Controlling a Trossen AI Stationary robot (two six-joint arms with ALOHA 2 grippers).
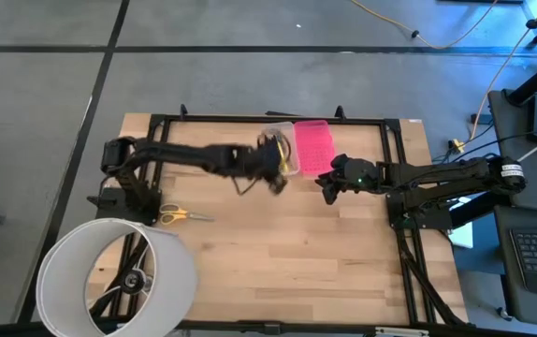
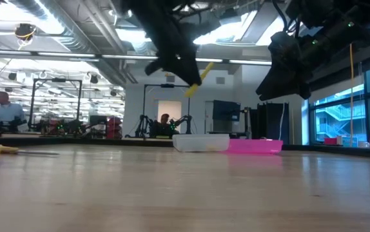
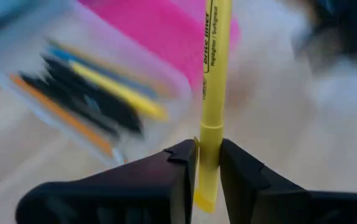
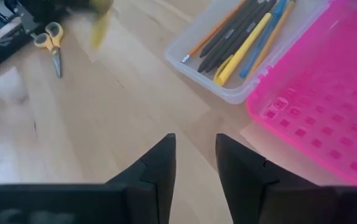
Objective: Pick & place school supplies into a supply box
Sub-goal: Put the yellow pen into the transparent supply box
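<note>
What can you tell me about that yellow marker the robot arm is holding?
The yellow highlighter is a slim plastic stick with black print on its barrel. The left gripper pinches it near one end, both fingers touching it. It hangs tilted in the air, above the table, next to the clear box that already holds pens.

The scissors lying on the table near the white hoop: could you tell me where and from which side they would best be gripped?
The scissors lie flat and closed on bare wood, yellow handles toward the white hoop, blades pointing away. I would come straight down from above and pinch across the narrow neck just ahead of the handles, fingers either side. The left gripper sits nearer but holds a yellow highlighter.
</note>
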